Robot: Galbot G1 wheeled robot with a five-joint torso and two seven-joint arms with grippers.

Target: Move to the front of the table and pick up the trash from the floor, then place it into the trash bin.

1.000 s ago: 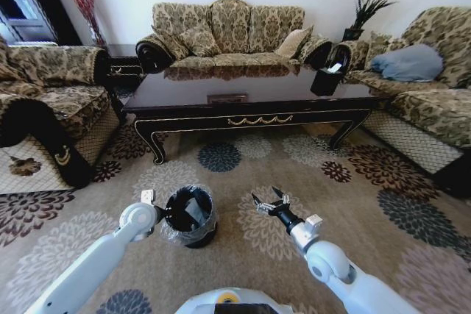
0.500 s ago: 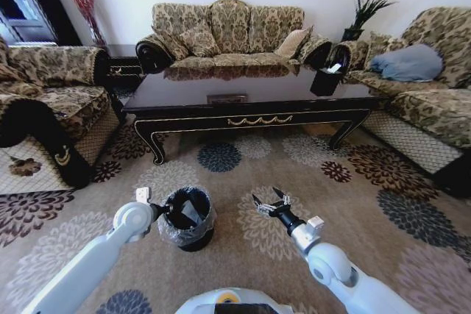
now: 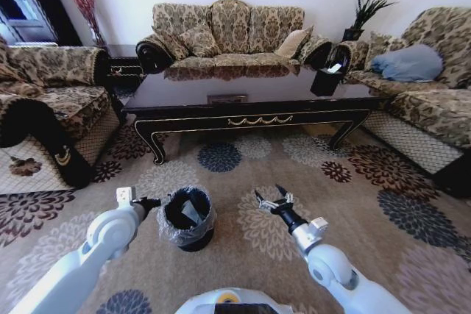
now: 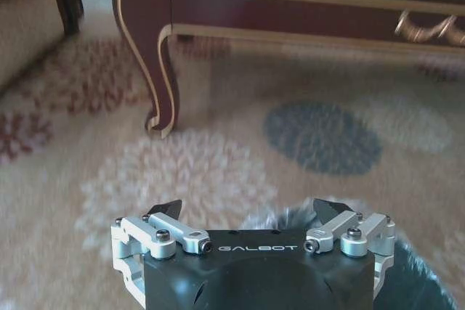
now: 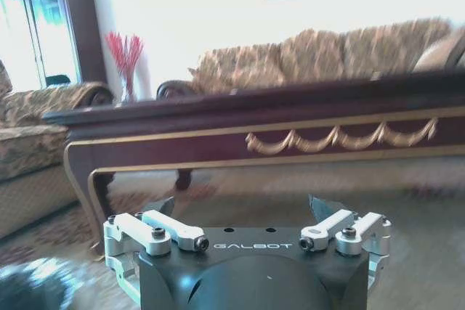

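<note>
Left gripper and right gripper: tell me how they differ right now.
The left gripper sits right beside the trash bin, at its rim; the right gripper hangs over open rug, apart from the bin. The left gripper is nearer the left couch, the right gripper nearer mid-carpet. Shared: both are open and empty, both point toward the table.

Trash bin [image 3: 188, 217] lower centre between my grippers, something pale maybe inside; table [image 3: 250, 97] mid-frame, sofa [image 3: 229, 31] behind.
</note>
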